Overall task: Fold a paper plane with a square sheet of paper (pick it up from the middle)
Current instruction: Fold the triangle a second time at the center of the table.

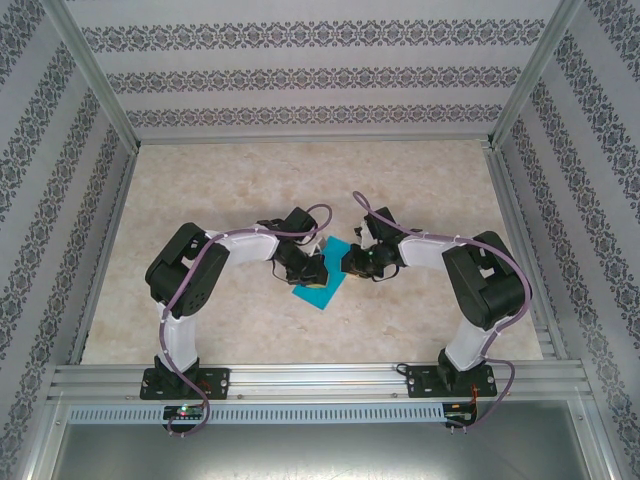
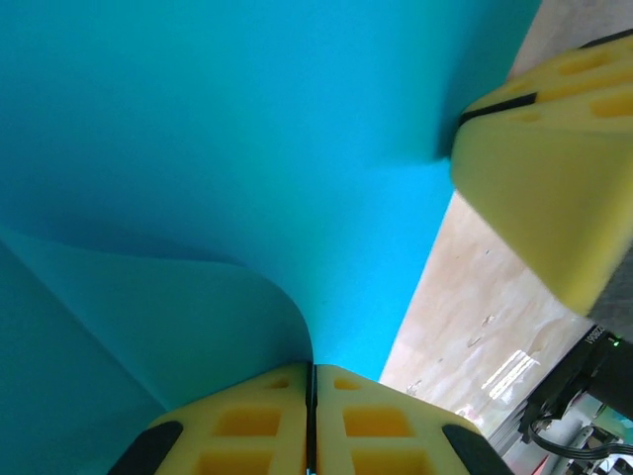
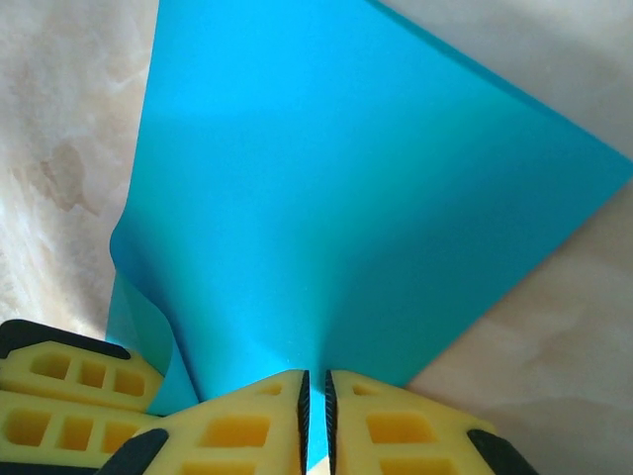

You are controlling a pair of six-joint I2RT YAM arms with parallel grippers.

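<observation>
Left gripper [image 2: 314, 374]: fingers together, pinching the blue paper sheet [image 3: 346, 198].
Right gripper [image 3: 315, 378]: nearly closed, clamped on the same sheet.
Sheet: curled between both grippers, mid-table [image 1: 200, 200].

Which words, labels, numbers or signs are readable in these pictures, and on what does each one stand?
No text can be read.
Small white print on a dark part, left wrist view: too small and blurred to read.
Paper: plain, with no marks.
</observation>
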